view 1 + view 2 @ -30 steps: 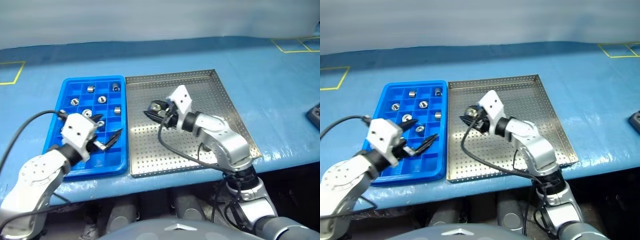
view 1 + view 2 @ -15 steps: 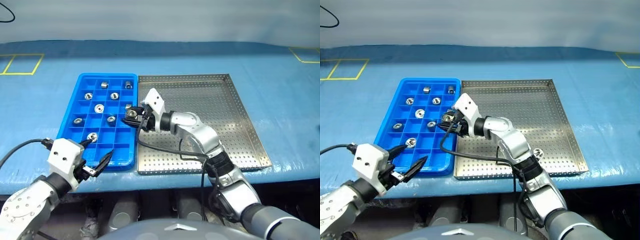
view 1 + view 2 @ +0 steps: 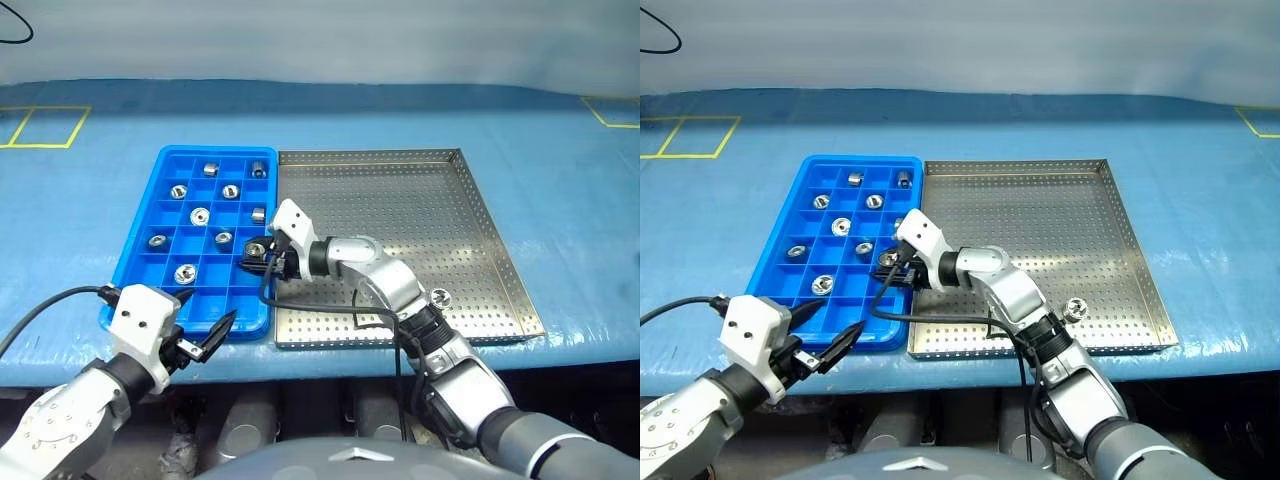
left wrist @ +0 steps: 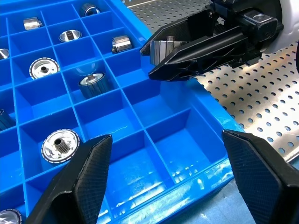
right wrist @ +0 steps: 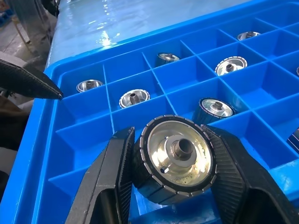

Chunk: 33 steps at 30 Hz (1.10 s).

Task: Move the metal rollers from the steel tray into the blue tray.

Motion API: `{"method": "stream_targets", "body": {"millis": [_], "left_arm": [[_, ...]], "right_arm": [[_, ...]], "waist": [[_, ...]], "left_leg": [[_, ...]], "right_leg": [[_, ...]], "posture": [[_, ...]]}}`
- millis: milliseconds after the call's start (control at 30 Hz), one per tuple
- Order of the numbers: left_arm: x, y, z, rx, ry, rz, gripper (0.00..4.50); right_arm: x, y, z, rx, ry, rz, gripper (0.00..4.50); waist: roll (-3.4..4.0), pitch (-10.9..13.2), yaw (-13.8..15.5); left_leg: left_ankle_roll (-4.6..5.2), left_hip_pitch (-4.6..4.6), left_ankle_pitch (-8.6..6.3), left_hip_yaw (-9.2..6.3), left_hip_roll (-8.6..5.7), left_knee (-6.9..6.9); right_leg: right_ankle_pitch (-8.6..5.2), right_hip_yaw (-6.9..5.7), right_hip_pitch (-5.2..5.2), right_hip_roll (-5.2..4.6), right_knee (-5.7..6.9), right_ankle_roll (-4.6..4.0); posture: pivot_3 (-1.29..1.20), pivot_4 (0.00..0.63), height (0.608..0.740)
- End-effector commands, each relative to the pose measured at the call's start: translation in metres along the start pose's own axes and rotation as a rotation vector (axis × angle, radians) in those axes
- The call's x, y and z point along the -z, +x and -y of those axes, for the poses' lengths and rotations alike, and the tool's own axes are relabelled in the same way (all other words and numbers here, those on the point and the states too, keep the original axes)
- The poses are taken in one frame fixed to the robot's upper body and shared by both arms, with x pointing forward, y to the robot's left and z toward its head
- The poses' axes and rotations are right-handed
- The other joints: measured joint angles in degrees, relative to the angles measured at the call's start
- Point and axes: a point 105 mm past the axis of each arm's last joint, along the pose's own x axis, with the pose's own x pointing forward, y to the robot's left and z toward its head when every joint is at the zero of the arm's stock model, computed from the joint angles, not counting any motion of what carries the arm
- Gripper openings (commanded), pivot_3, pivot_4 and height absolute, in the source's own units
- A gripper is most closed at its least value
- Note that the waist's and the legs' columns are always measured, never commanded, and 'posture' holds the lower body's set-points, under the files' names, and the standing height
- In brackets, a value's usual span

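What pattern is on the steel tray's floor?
A regular grid of small round holes across the steel tray, clearest in the left wrist view.

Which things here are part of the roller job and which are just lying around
Job:
- held roller in the right gripper
- rollers in the blue tray
- one roller left on the steel tray
- left gripper, open

Lying about:
- yellow tape squares on the table cover

blue tray (image 3: pixel 140 278): left of, touching steel tray (image 3: pixel 480 250)
rollers (image 3: pixel 200 216): in blue tray compartments
one roller (image 3: pixel 438 296): in steel tray
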Motion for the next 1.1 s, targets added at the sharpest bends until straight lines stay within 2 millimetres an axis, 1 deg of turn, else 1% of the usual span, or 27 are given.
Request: {"method": "stream_targets", "body": {"millis": [33,100,167,267,333,400,467,533,567,633,733,867,933,967,1000,1100], "left_arm": [[-0.015,-0.002,0.011,0.029,0.038,0.057,4.08],[-0.015,-0.001,0.011,0.027,0.040,0.056,4.08],[-0.016,-0.001,0.010,0.026,0.042,0.054,4.08],[-0.016,0.000,0.011,0.028,0.045,0.055,4.08],[-0.017,0.001,0.012,0.032,0.046,0.058,4.08],[-0.020,0.004,0.013,0.048,0.056,0.067,4.08],[-0.025,0.009,0.015,0.066,0.068,0.088,4.08],[-0.032,0.017,0.019,0.099,0.079,0.116,4.08],[-0.036,0.022,0.022,0.120,0.088,0.130,4.08],[-0.041,0.031,0.026,0.158,0.089,0.152,4.08],[-0.045,0.042,0.031,0.212,0.093,0.166,4.08],[-0.051,0.056,0.037,0.277,0.103,0.187,4.08],[-0.056,0.064,0.042,0.315,0.103,0.206,4.08],[-0.058,0.069,0.045,0.333,0.105,0.213,4.08],[-0.060,0.071,0.047,0.344,0.106,0.217,4.08],[-0.063,0.081,0.054,0.388,0.114,0.226,4.08]], "right_arm": [[-0.008,0.005,-0.006,-0.032,0.002,0.039,1.88],[-0.007,0.006,-0.005,-0.028,0.012,0.035,2.60],[-0.007,0.007,-0.004,-0.021,0.008,0.038,3.14],[-0.015,0.004,0.002,0.029,-0.034,0.084,4.07],[-0.019,0.002,0.004,0.049,-0.047,0.100,4.07],[-0.029,-0.006,0.009,0.082,-0.053,0.136,4.07],[-0.041,-0.022,0.018,0.152,-0.071,0.175,4.07],[-0.047,-0.045,0.031,0.253,-0.109,0.175,4.07],[-0.046,-0.060,0.037,0.309,-0.127,0.162,4.07],[-0.039,-0.093,0.048,0.415,-0.163,0.104,4.07],[-0.024,-0.140,0.056,0.558,-0.184,0.001,4.07],[-0.007,-0.191,0.053,0.712,-0.144,-0.097,4.07],[0.003,-0.208,0.047,0.758,-0.101,-0.127,4.07],[0.007,-0.213,0.043,0.769,-0.078,-0.142,4.07],[0.010,-0.215,0.039,0.774,-0.064,-0.151,4.07],[0.025,-0.219,0.021,0.753,-0.009,-0.199,4.07]], "waist": [[0.00,0.00,0.00],[0.00,0.00,0.00],[0.00,0.00,0.04],[0.01,0.00,0.11],[0.00,0.00,0.13],[0.01,0.01,0.14],[0.02,0.01,0.39],[0.01,0.01,0.73],[0.00,-0.01,0.86],[0.00,-0.01,1.07],[-0.02,-0.02,0.61],[0.02,-0.01,-1.36],[0.02,-0.01,-2.41],[0.02,-0.02,-2.87],[0.02,-0.02,-3.41],[0.02,-0.02,-4.78]], "left_leg": [[0.00,0.00,0.00,0.00,0.00,0.00],[-0.01,0.00,0.01,-0.01,0.00,0.00],[-0.04,0.00,0.02,-0.02,0.00,0.00],[-0.08,0.00,0.05,-0.03,0.00,0.00],[-0.09,0.00,0.05,-0.03,0.00,-0.01],[-0.15,0.00,0.09,-0.03,0.00,-0.01],[-0.16,0.00,0.09,-0.04,-0.01,0.00],[-0.16,-0.01,0.10,-0.06,-0.02,0.00],[-0.17,-0.01,0.10,-0.07,-0.04,0.01],[-0.20,-0.01,0.12,-0.09,-0.07,0.02],[-0.18,-0.03,0.11,-0.02,-0.10,0.02],[0.05,-0.07,-0.02,0.05,-0.04,-0.01],[0.09,-0.07,-0.05,0.09,0.02,-0.01],[0.10,-0.06,-0.05,0.10,0.02,0.00],[0.11,-0.04,-0.06,0.11,0.02,0.01],[0.14,-0.03,-0.07,0.17,0.02,0.06]], "right_leg": [[0.00,0.00,0.00,0.00,0.00,0.00],[0.00,-0.01,0.01,0.01,0.00,0.00],[0.00,-0.02,0.01,0.02,0.00,0.00],[0.00,-0.03,0.01,0.02,0.00,0.00],[-0.01,-0.04,0.01,0.02,0.00,0.00],[-0.01,-0.04,0.02,0.02,0.00,0.00],[-0.01,-0.04,0.02,0.02,0.00,0.00],[0.00,-0.05,0.03,0.02,-0.01,0.00],[0.00,-0.06,0.04,0.01,-0.03,0.00],[0.00,-0.07,0.08,-0.02,-0.04,0.00],[-0.01,-0.05,0.11,-0.08,-0.09,0.02],[-0.08,-0.03,0.04,-0.06,-0.07,0.03],[-0.09,0.01,0.02,0.01,-0.05,0.02],[-0.09,0.02,0.03,0.02,-0.05,0.03],[-0.08,0.05,0.04,0.03,-0.03,0.04],[-0.04,0.27,0.04,0.12,-0.02,0.13]], "posture": [[0.11,0.150,0.740],[0.11,0.150,0.740],[0.11,0.150,0.740],[0.10,0.150,0.740],[0.09,0.150,0.740],[0.09,0.150,0.740],[0.06,0.150,0.740],[0.03,0.150,0.740],[0.01,0.150,0.740],[-0.02,0.150,0.740],[-0.08,0.150,0.740],[-0.17,0.150,0.740],[-0.20,0.150,0.740],[-0.20,0.150,0.740],[-0.23,0.150,0.740],[-0.25,0.150,0.740]]}}
